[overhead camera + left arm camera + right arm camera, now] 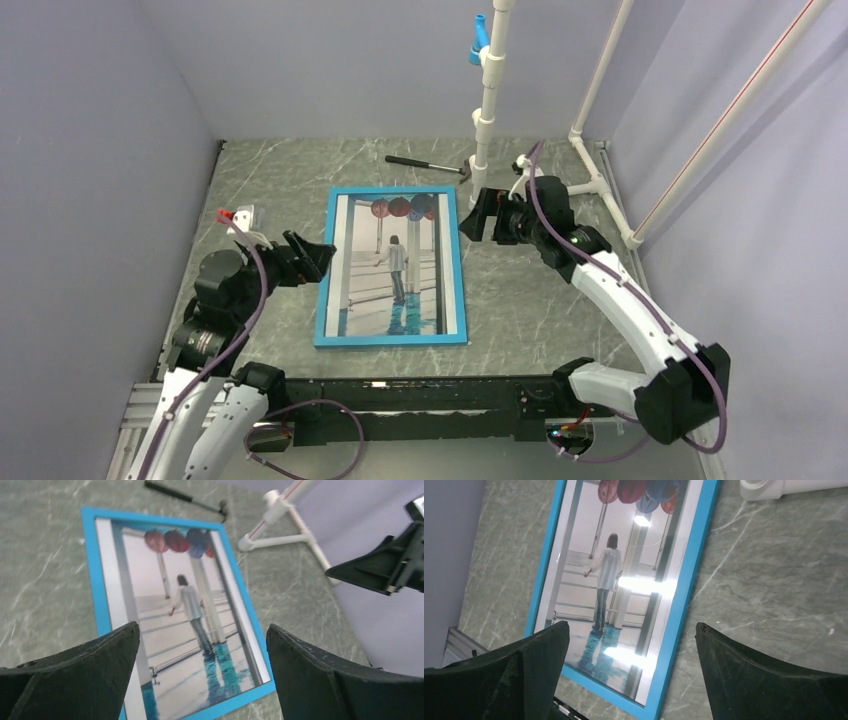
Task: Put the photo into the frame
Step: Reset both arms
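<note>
Looking down on the frame (pixel 392 340), flat at the middle of the counter (pixel 540 300), turquoise front up, long sides running away from the arm bases. Holds the photo (pixel 395 265) inside its border, picture side up: figure among columns, reddish spheres at the far end, blue floor at the near end, white strips down both long sides. Sits square within the blue rim, bounded by it on all four edges. Shows patches of glare on the glossy surface in the right wrist view.

Left pincer (pixel 322 258): fingers spread wide apart, clamped on nothing, raised off the counter just beside the frame's left long edge, about midway along it, pointing toward the photo. Right pincer (pixel 468 218): likewise spread wide, nothing between the fingers, hovering near the frame's far right corner and turned toward it. Apart from frame and photo in both wrist views, with the print lying below the black fingers.

Beyond the frame, at the far side of the counter: black-handled hammer (pixel 425 164), lying flat, close to the frame. Beside its head, white pipe stand (pixel 490 90), upright.
</note>
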Tool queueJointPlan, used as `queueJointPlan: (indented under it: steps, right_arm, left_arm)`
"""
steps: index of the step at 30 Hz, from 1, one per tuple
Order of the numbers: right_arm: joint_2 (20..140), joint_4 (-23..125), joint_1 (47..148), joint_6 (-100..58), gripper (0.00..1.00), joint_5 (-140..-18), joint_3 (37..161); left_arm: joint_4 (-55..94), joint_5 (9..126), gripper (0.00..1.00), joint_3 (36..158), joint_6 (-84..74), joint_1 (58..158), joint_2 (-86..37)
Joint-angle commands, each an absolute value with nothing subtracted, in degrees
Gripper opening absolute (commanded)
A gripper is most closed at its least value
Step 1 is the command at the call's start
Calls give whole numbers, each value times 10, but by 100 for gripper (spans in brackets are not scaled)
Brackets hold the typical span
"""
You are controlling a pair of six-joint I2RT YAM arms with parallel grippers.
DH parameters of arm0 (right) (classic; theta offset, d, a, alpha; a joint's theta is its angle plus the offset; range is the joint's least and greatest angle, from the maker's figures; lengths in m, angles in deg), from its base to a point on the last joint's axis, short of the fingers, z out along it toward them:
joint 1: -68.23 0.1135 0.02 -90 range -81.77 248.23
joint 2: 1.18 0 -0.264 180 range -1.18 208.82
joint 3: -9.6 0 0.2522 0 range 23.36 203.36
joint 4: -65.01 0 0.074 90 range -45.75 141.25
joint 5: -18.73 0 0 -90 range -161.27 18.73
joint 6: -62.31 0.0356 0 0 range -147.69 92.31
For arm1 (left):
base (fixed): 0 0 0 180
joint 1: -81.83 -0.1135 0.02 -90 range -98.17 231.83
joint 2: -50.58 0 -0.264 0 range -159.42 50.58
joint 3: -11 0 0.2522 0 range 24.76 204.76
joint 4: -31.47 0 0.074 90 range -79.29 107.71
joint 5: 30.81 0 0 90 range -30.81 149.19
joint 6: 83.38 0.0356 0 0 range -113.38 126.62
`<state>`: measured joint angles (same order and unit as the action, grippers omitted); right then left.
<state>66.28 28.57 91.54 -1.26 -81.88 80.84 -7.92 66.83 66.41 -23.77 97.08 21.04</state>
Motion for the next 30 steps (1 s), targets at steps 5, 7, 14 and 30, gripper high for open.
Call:
queueJointPlan:
  steps: [5, 7, 14, 30]
  right_arm:
    - [554, 321, 904, -40, 98, -728, 746]
    - [537, 339, 901, -61, 99, -714, 723]
    - [497, 412, 884, -126, 99, -603, 638]
    - [552, 768, 781, -215, 99, -556, 417]
  left_arm:
    - [96, 745, 99, 581, -130, 971, 308]
    - [115, 721, 99, 549, -109, 971, 326]
    - [172, 609, 99, 467, -46, 971, 313]
    - [616, 509, 100, 288, 71, 852, 17]
